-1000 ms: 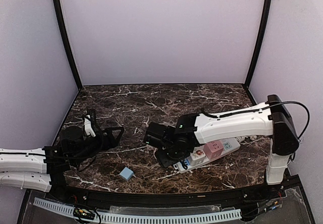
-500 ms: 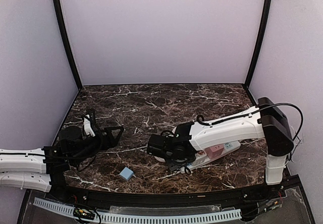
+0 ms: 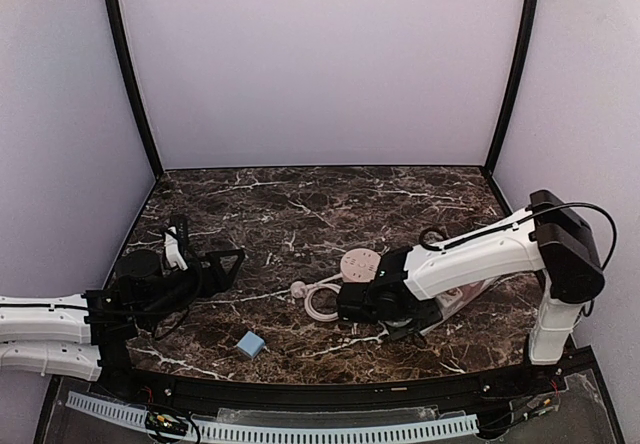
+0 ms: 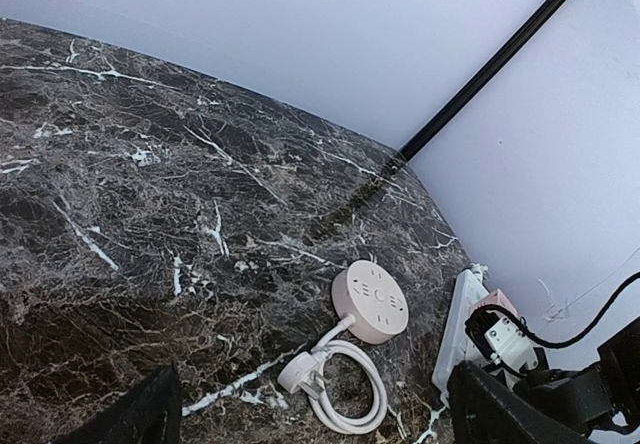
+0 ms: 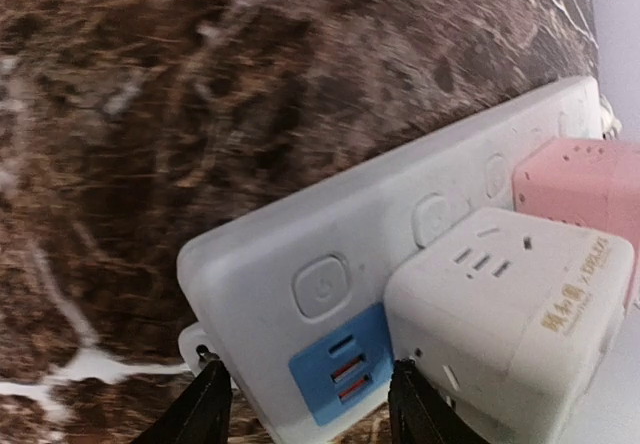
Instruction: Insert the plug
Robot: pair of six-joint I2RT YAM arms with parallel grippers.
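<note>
A white plug (image 4: 300, 372) on a coiled white cord (image 4: 352, 404) lies on the marble next to its round pinkish socket puck (image 4: 370, 301). From the top view, the plug (image 3: 297, 289) lies left of the puck (image 3: 360, 262). A white power strip (image 5: 340, 234) carries a blue USB panel (image 5: 340, 359), a white cube adapter (image 5: 510, 314) and a pink cube adapter (image 5: 585, 179). My right gripper (image 5: 305, 394) is open, its fingers apart either side of the strip's end. My left gripper (image 4: 312, 409) is open and empty at the left, facing the plug from a distance.
A small blue cube (image 3: 250, 344) lies near the front edge, left of centre. The right arm (image 3: 470, 254) covers most of the power strip (image 3: 462, 299) in the top view. Black frame posts stand at the back corners.
My right gripper has moved to the right, uncovering the puck, cord and plug, and now sits over the strip's end. The left arm has not moved.
</note>
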